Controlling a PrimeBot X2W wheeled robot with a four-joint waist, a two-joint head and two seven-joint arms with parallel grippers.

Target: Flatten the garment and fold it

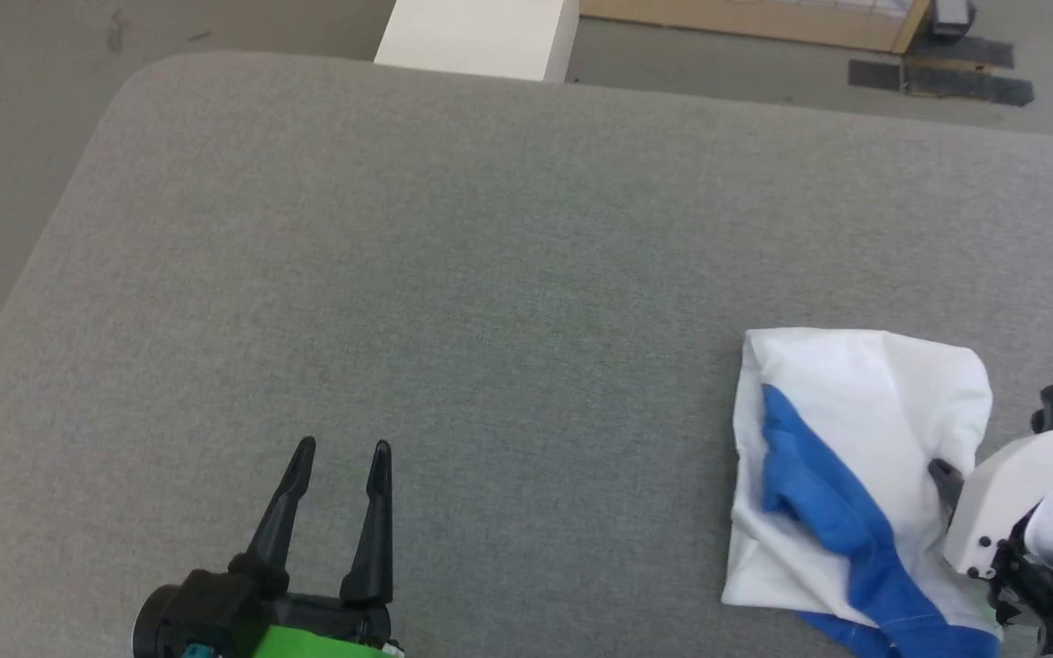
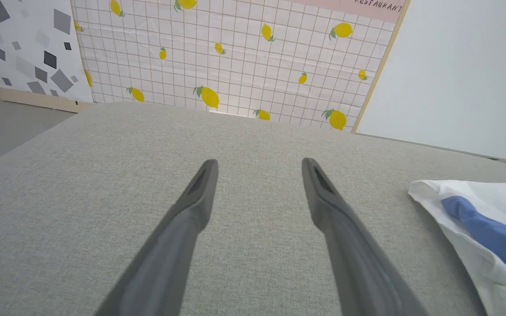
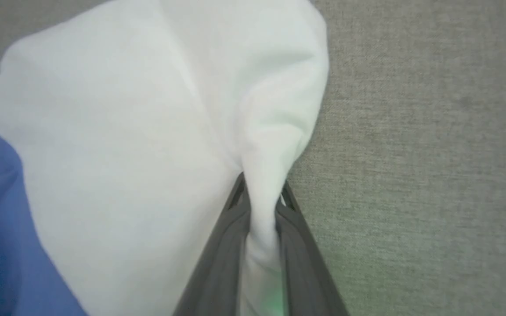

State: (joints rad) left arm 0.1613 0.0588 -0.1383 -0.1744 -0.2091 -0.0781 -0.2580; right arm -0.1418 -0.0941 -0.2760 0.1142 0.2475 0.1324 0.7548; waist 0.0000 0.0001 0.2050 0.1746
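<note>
Shows the garment (image 1: 856,429) folded into a rough, fairly flat rectangle at four o'clock on the grey padded table (image 1: 490,274), white body uppermost, a twisted blue sleeve running across it toward six. Already laid fairly flat; folds made.

Caught at the packet's three o'clock edge by the right gripper (image 3: 262,182), fingers drawn narrow on a ridge of white cloth puckered up between them in the right wrist view.

Looks like a late step, judging by the lie of the cloth: taking hold of an edge so as to shift or tidy the folded shirt. Calls next, on that reading, for a light pull to shift or straighten the packet, slow enough to keep the thin pinch from slipping. Calls also for a second hold on the opposite edge.

Leaves the left gripper (image 1: 345,445) idle at seven o'clock, fingers spread wide over bare table, holding nothing, well apart from the cloth off at its three o'clock.

Beyond the table's far edge, at twelve o'clock: a white box (image 1: 481,37).
</note>
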